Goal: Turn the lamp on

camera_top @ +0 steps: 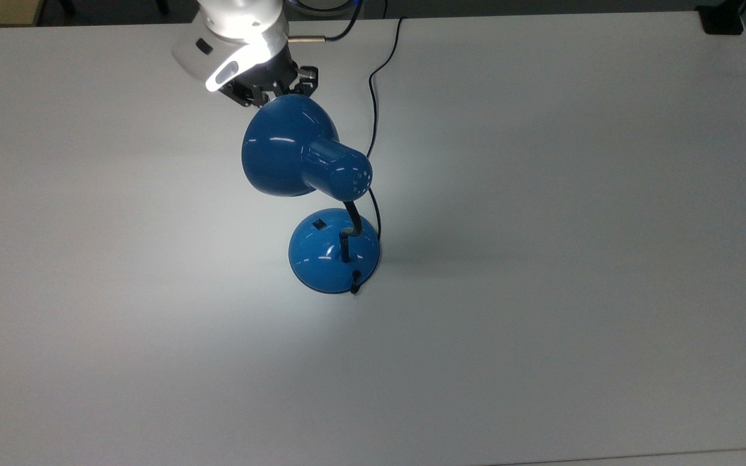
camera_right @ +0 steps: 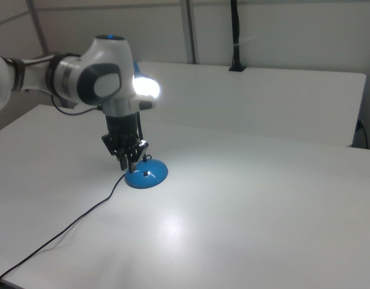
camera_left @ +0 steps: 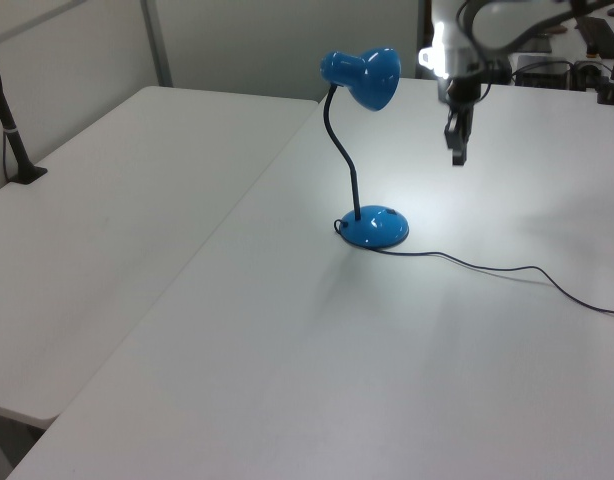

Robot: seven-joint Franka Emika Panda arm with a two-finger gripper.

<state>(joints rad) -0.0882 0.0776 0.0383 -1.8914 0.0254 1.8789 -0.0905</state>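
The blue lamp [camera_top: 288, 145] stands mid-table and is lit, throwing a bright patch on the table around its domed base [camera_top: 334, 252]. A small black switch [camera_top: 319, 224] shows on the base's far side. In the left view the lamp [camera_left: 365, 75] curves up from its base [camera_left: 375, 228]. My gripper [camera_left: 456, 155] hangs in the air to the left view's right of the shade, well above the table, slightly open with nothing held. In the right view the gripper [camera_right: 128, 164] appears just left of the lamp base [camera_right: 146, 176].
The lamp's black cord [camera_top: 373, 97] runs from the base toward the top view's top edge and trails across the table in the left view [camera_left: 487, 268]. A black clamp [camera_top: 722, 22] sits at the table's far right corner. A second white table [camera_left: 107, 200] adjoins.
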